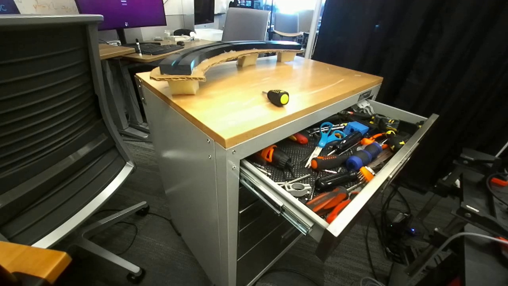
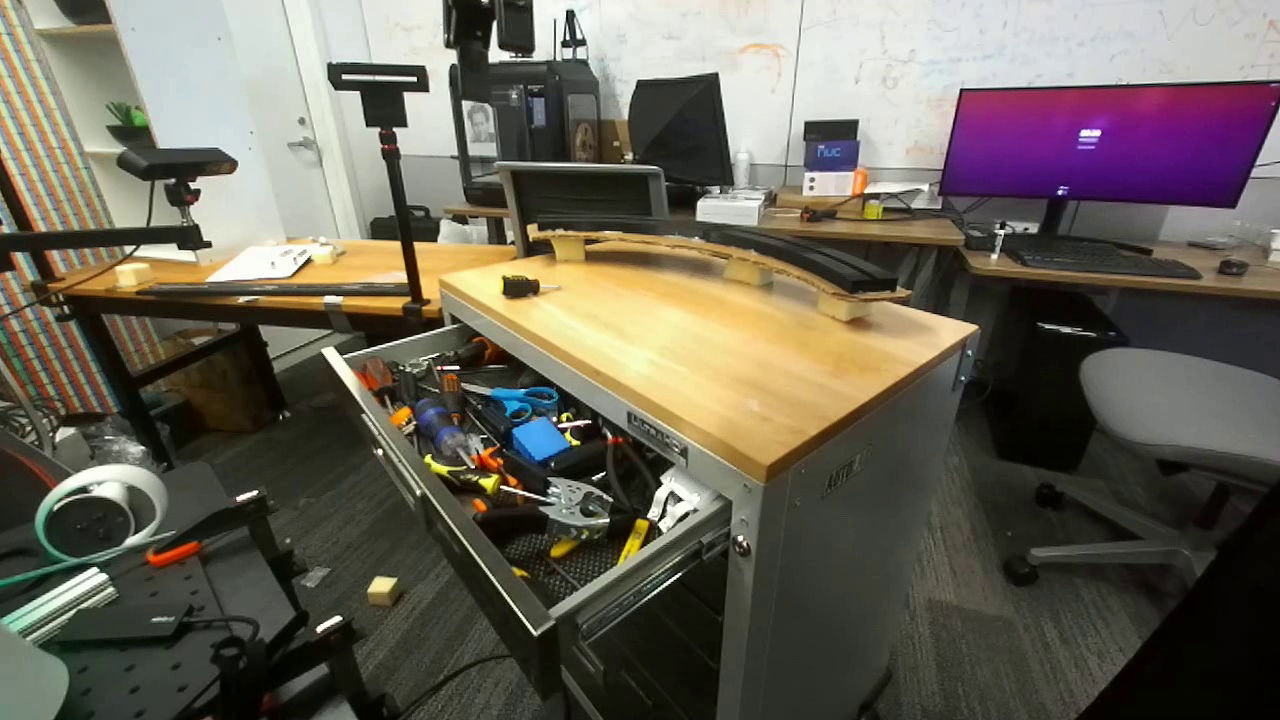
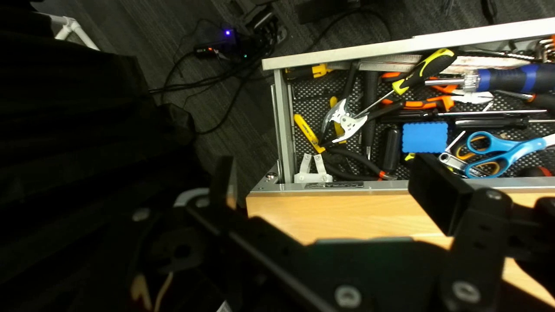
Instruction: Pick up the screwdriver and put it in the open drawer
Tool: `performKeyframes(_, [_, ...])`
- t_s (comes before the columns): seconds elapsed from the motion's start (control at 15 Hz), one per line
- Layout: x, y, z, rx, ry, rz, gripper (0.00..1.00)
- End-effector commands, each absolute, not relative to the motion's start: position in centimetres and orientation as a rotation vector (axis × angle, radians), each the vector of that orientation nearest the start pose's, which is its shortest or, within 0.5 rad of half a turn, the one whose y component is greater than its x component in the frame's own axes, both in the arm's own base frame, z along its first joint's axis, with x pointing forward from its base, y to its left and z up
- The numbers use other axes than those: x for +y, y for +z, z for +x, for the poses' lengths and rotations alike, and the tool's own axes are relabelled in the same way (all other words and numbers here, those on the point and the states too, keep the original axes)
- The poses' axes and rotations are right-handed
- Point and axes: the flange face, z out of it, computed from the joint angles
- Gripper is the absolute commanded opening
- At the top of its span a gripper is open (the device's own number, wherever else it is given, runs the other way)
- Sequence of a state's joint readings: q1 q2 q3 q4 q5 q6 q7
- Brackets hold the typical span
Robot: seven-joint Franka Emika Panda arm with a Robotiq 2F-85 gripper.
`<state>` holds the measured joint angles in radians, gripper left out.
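The stubby black and yellow screwdriver point(image 1: 278, 97) lies on its side on the wooden cabinet top, near the edge above the drawer. It also shows in an exterior view point(image 2: 520, 286), its shaft pointing away from the drawer. It is out of view in the wrist view. The open drawer point(image 1: 383, 174) is pulled out below the top and full of tools; it also shows in an exterior view point(image 2: 440, 495) and the wrist view point(image 3: 347, 53). My gripper point(image 3: 329, 186) is open and empty, its fingers wide apart above the cabinet top's edge, away from the screwdriver.
A curved black piece on cardboard and foam blocks point(image 1: 230, 55) stands along the back of the cabinet top point(image 1: 246, 115). Blue scissors point(image 1: 327, 137) and several handled tools fill the drawer. A dark curtain point(image 3: 86, 130) hangs beside the cabinet. A chair point(image 1: 59, 119) stands nearby.
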<state>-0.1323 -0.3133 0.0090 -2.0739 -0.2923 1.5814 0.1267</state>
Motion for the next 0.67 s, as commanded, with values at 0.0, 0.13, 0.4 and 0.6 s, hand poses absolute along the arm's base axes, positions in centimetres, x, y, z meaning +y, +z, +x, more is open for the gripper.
performKeyframes(0.0, [-5.8,54.1,45.0,0.274,0.23,-3.318,1.0])
performKeyframes(0.13, [-2.8,52.7,45.9,0.17,0.226,-3.245,1.0])
performKeyframes(0.4, [-1.6,54.1,47.9,0.158,-0.029,-3.385,1.0])
performKeyframes(0.6, [-0.9,53.5,48.8,0.163,-0.134,-3.448,1.0])
